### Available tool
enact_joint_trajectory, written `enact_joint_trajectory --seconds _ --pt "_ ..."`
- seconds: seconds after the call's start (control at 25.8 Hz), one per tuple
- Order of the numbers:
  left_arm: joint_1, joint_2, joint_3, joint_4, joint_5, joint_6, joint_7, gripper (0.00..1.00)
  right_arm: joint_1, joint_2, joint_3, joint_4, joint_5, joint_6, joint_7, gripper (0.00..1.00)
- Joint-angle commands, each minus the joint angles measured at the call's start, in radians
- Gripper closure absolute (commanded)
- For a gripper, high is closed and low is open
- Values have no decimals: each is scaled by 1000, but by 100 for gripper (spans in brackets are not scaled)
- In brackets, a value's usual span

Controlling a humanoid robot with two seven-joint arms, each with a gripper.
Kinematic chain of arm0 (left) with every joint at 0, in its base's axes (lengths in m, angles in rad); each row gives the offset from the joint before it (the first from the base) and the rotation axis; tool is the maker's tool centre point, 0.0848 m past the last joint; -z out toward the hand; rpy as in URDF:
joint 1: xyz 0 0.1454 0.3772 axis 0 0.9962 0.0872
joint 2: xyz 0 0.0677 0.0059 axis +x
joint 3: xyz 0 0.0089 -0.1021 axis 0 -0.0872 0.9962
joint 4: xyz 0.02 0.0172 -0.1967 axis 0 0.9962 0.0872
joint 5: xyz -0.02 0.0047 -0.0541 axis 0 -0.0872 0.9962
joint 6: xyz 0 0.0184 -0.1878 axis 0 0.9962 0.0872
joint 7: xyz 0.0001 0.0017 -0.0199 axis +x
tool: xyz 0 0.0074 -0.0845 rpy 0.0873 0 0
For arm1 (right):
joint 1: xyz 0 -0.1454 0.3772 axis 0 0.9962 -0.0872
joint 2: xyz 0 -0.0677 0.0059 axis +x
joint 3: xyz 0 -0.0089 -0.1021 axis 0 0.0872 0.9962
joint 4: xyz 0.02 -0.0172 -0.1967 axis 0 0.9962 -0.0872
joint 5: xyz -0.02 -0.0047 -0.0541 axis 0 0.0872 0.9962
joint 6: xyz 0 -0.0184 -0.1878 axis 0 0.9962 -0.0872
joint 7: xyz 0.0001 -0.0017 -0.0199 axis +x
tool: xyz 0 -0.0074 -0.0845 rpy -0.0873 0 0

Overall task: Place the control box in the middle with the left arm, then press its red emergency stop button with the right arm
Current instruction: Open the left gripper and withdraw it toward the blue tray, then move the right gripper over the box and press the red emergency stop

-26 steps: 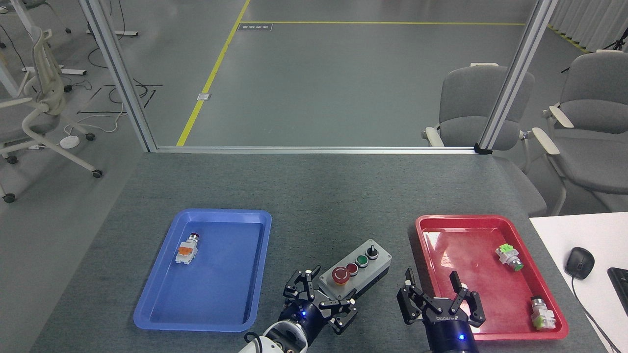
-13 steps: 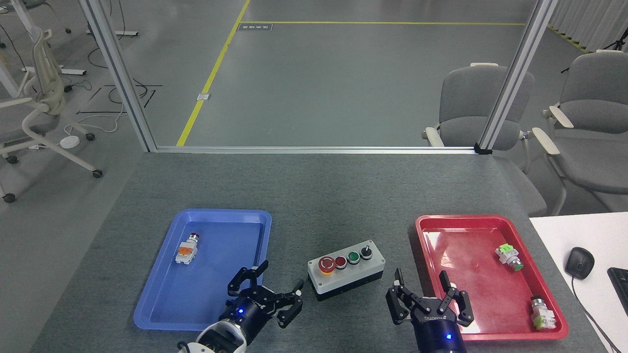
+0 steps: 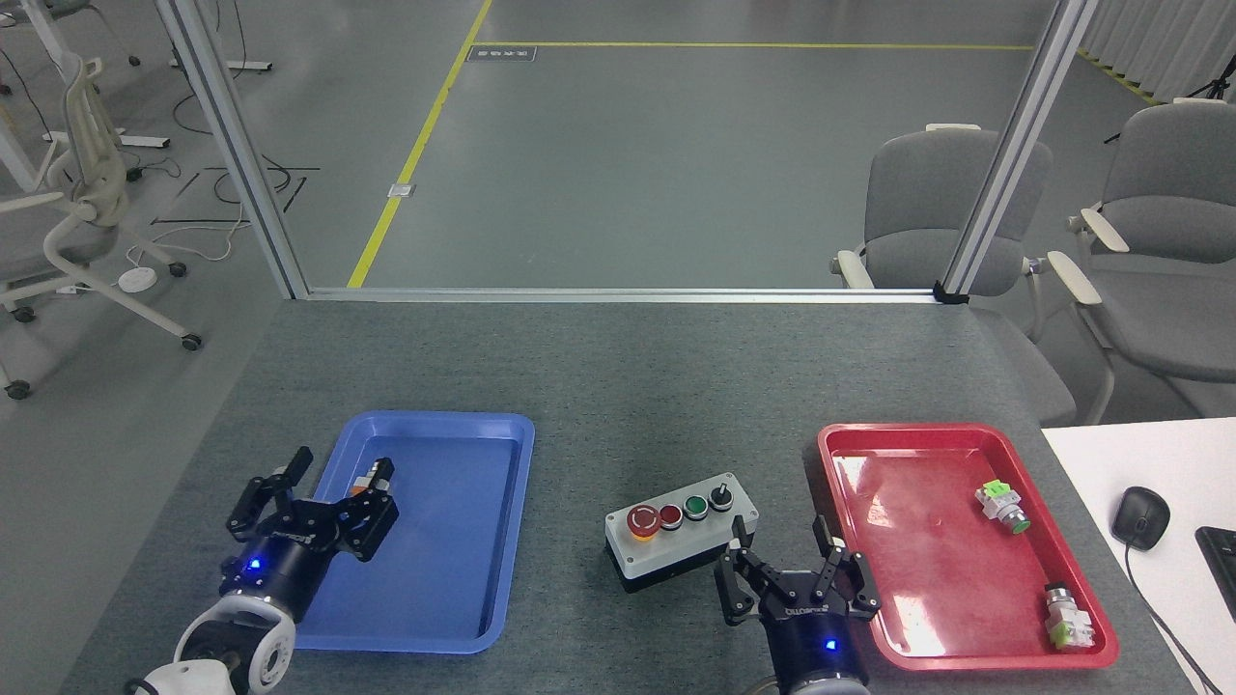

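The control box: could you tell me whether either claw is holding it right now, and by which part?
Nothing is held. The control box sits free on the table; the left claw is open over the blue tray, the right claw open beside the box.

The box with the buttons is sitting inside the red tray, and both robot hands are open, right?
Not quite. The head view shows the button box sitting on the grey table, between the blue tray and the red tray, not inside the red one. The rest is right: the left gripper and the right gripper both have their jaws open.
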Motion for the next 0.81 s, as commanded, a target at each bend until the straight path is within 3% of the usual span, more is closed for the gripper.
enact_joint_trajectory --seconds 0.0,0.12,0.35,0.54,0.77 --pt "-4 -8 120 3 3 2 3 1 -42 -6 117 18 -12 69 17 46" --pt "-4 -8 160 5 29 4 3 1 -74 4 146 68 -7 83 17 69" --pt "-1 -8 162 34 56 1 -2 1 -180 40 209 227 -3 83 5 99" --pt "-1 -8 149 36 47 -1 -10 1 -228 76 218 341 5 85 5 100" --pt "-2 -9 145 37 59 1 -5 1 -242 105 218 384 19 83 5 100"
